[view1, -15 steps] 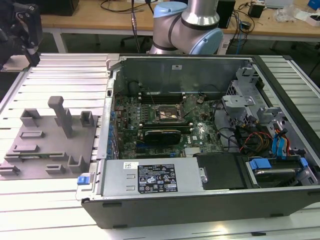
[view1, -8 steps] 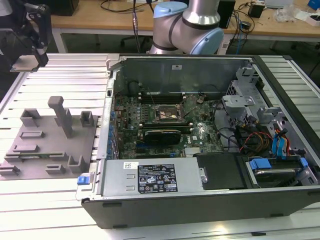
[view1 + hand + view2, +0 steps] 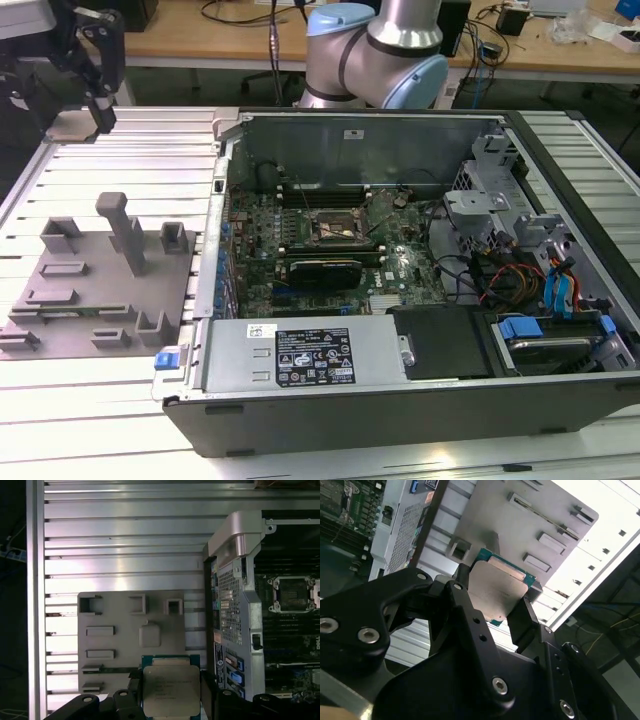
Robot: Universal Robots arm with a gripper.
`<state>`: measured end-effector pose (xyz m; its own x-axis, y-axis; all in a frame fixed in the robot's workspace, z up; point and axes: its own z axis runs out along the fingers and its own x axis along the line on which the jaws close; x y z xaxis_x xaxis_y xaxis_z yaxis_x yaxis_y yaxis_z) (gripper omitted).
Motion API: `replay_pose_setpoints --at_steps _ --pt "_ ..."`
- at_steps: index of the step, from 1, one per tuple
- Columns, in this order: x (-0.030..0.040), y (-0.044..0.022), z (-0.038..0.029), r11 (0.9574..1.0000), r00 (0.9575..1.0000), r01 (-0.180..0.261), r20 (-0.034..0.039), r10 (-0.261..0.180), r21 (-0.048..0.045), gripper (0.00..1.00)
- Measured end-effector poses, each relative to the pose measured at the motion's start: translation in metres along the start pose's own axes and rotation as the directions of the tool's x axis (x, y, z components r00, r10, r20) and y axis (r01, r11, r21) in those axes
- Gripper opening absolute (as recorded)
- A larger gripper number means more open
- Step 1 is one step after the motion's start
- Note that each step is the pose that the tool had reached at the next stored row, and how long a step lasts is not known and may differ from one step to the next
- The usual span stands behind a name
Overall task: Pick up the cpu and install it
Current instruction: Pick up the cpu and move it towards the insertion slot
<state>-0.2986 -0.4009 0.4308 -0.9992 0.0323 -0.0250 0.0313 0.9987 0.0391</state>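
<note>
Closest to both wrist cameras, the black pincer [image 3: 495,596] is clamped on the cpu [image 3: 498,591]. One finger [image 3: 463,582] presses one edge of the chip and the other finger presses the opposite edge. The pale silver top of the cpu faces the cameras, and a thin green border shows around it. In the first wrist view the same grip shows, the chip [image 3: 171,690] sitting square between the two dark fingertips.

Beyond the chip, and well below it, lies the grey moulded tray [image 3: 125,645] with its raised blocks and shallow pockets. The cpu is in the air, apart from the tray. The tray rests on the slatted aluminium tabletop [image 3: 110,420].

In the exterior view the pincer [image 3: 100,118] hangs in the upper left of the frame, above the tabletop and past the far end of the tray [image 3: 100,285].

Just beside the tray, toward the exterior view's right, stands the open computer case [image 3: 400,410]. A labelled silver power supply [image 3: 300,355] lies along its near wall. Deeper in, on the green board, are the long black card [image 3: 322,272] and behind it the dark square metal-framed socket [image 3: 338,230], well apart from the held cpu.

Farthest back, at the top centre of the frame, are the arm's silver and blue joints [image 3: 390,50] and wooden desks [image 3: 200,35] strewn with cables.
</note>
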Motion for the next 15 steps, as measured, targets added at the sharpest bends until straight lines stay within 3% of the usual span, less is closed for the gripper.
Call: replay_pose_setpoints --at_steps 15 --pt "-0.0256 0.0008 0.0006 1.0000 1.0000 0.000 -0.0001 0.000 0.0000 0.55"
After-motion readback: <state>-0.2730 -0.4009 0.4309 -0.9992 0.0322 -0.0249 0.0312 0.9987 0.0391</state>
